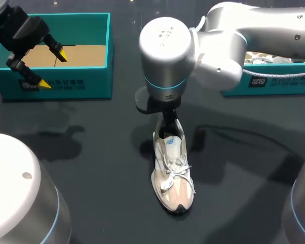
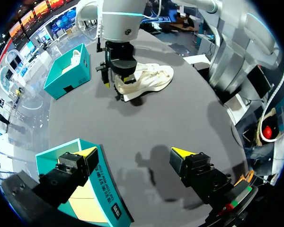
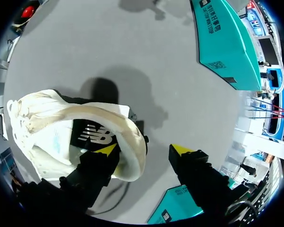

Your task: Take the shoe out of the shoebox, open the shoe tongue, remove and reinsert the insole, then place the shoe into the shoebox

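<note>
Your left gripper (image 1: 52, 68) hangs over the front wall of the left shoebox (image 1: 81, 81), its two yellow-tipped fingers spread apart with nothing between them. From the head view you can count two teal shoeboxes, one shoe and two arms. The right shoebox (image 1: 277, 84) is largely hidden behind your right arm (image 1: 168, 51), and something pale inside it is too cut off to name. That arm's wrist covers its own gripper, so its fingers cannot be read from above. The shoe (image 1: 174, 170) stands upright on its sole on the dark table (image 1: 91, 162), outside both boxes and between them. Its long axis runs far to near, heel under the right wrist, toe toward the robot's side. In the left wrist view, one left finger is above a corner of the left shoebox and the other above bare table. The shoe lies well ahead, with the right arm standing at its heel. In the right wrist view, the right gripper (image 3: 144, 150) straddles the heel collar. One finger is down inside the shoe's opening by the insole (image 3: 92, 135). The other is outside behind the heel with a gap showing, so the fingers are apart, not clamped. The toe end is hard to make out.
</note>
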